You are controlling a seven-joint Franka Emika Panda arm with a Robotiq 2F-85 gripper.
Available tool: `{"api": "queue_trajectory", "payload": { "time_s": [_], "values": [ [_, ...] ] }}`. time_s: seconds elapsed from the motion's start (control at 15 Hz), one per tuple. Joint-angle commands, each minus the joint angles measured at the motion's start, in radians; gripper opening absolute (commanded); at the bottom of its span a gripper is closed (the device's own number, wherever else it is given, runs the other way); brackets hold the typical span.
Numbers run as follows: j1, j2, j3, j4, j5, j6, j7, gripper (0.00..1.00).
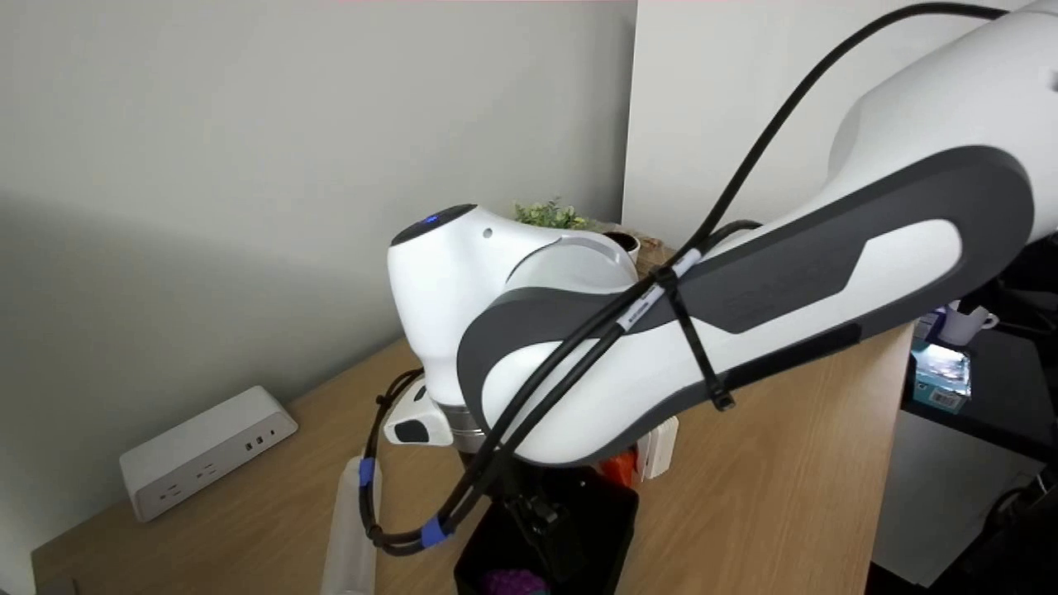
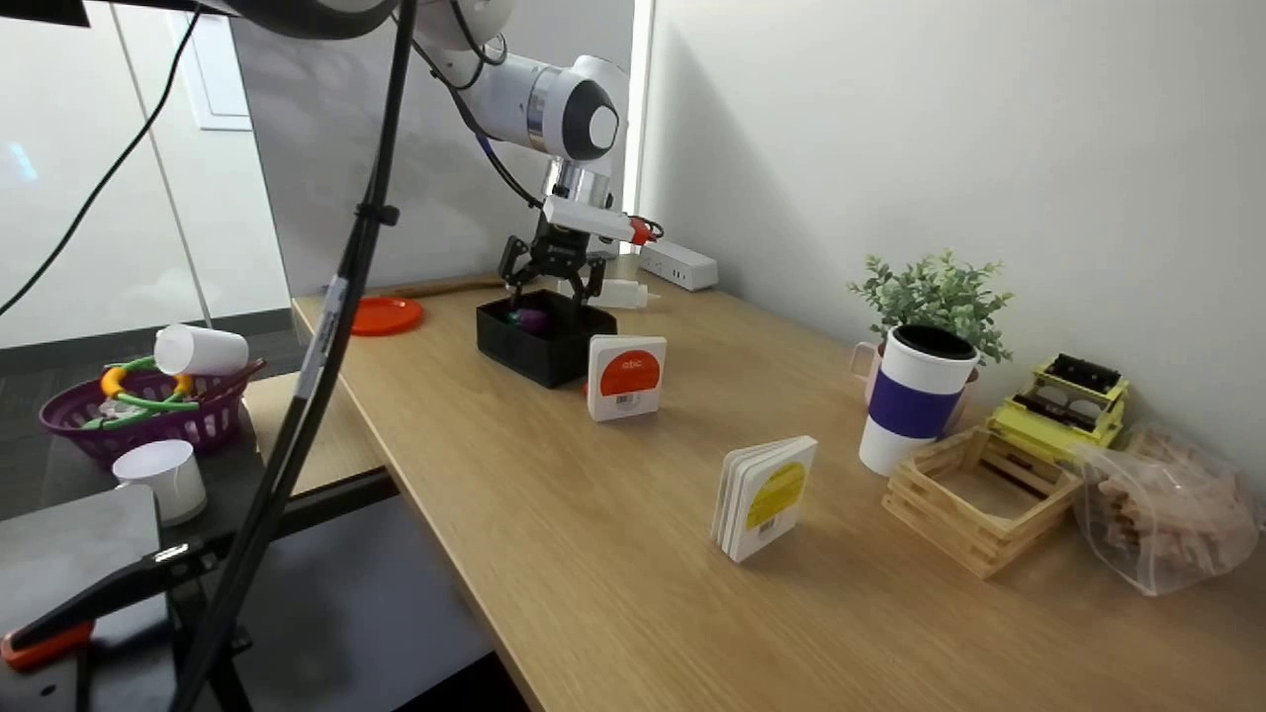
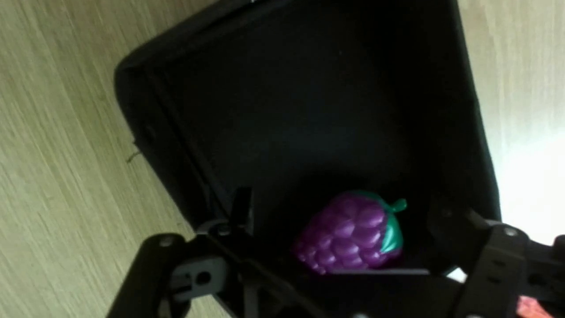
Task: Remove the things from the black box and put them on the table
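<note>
The black box [image 2: 534,353] stands on the wooden table [image 2: 554,514] and shows in all views. A purple toy fruit with green leaves [image 3: 348,234] lies inside it; in the exterior views the fruit [image 2: 532,319] [image 1: 512,582] is partly hidden. My gripper [image 2: 551,295] points down into the box, its fingers spread. In the wrist view the open fingers [image 3: 342,216] stand on either side of the fruit with gaps, not closed on it. A red-orange thing [image 1: 618,467] is outside the box, between it and a white book, mostly hidden.
The white book with a red half-circle [image 2: 625,378] stands close beside the box; another with yellow [image 2: 764,499] is farther off. A clear bottle [image 1: 351,529], a white power strip [image 1: 207,450] and a red-orange plate [image 2: 386,316] are nearby. A cup [image 2: 910,396] and crate [image 2: 974,499] stand by the wall.
</note>
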Motion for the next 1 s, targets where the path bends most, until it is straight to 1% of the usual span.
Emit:
{"api": "queue_trajectory", "payload": {
  "time_s": [0.0, 0.33, 0.93],
  "values": [
    [-0.020, 0.037, 0.039, 0.043, 0.028, 0.008, -0.086, 1.00],
    [-0.020, 0.061, 0.056, 0.076, 0.052, -0.016, -0.156, 1.00],
    [-0.020, 0.089, 0.060, 0.113, 0.079, -0.030, -0.188, 1.00]
  ]
}}
